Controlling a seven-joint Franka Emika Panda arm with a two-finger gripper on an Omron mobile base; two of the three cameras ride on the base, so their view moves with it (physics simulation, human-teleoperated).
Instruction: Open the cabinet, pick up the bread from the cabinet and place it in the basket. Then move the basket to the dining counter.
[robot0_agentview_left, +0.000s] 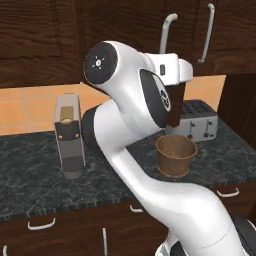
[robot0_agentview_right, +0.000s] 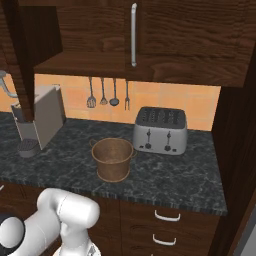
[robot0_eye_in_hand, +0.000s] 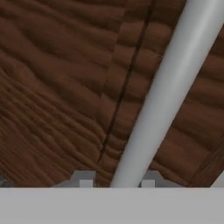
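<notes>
At cabinet (robot0_agentview_left: 125, 25) | end effector (robot0_eye_in_hand: 117, 183) straddles handle (robot0_eye_in_hand: 168, 92) | grip seemingly loose

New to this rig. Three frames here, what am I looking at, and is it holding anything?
It is a rendered kitchen with one white robot arm on a driving base. Two pictures come from cameras on that base, behind the arm to its left and right. The third looks along the gripper: its fingertips sit either side of the silver handle of the dark cabinet, whose left door stands open. Whether they clamp the bar I cannot tell. On the black worktop stand a brown basket, a silver toaster and a coffee machine. Utensils hang on the tiled wall.
</notes>
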